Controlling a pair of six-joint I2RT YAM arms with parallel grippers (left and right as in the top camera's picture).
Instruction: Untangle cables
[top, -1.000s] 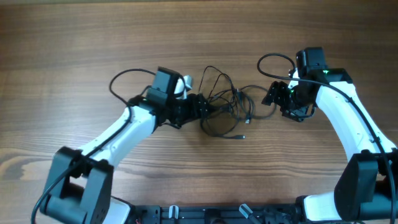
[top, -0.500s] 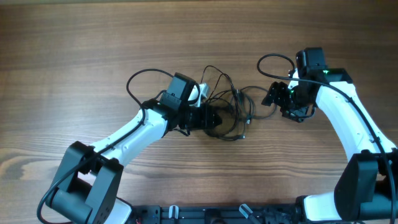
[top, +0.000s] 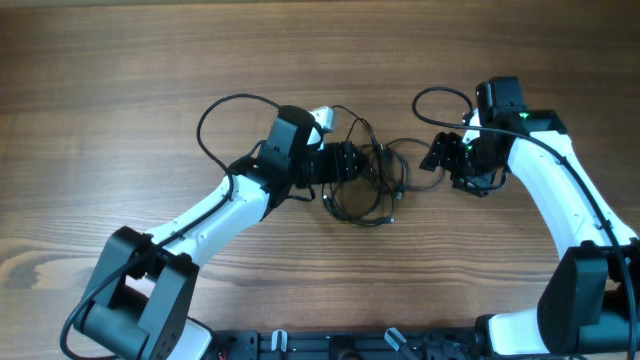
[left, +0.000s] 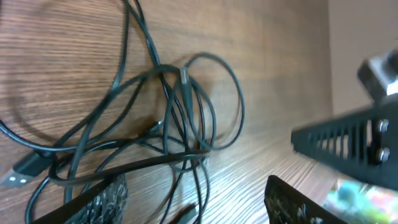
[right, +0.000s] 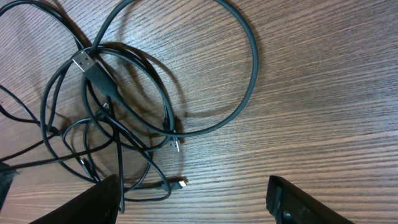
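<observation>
We see the wooden counter (top: 120, 80) filling the frame. The left arm (top: 230, 195) reaches from lower left to centre. The left jaws are spread wide over the left part of the cables (top: 368, 185), a loose tangle at mid-frame. The right arm (top: 545, 180) stands at right, and the right jaws are also wide, empty, just beside the tangle. A silver-tipped plug (right: 84, 62) lies within it.

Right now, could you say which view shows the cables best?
Right wrist: the cables lie close, sharp and uncovered. Overhead they are small, the left hand over their edge; left wrist crops them.
</observation>
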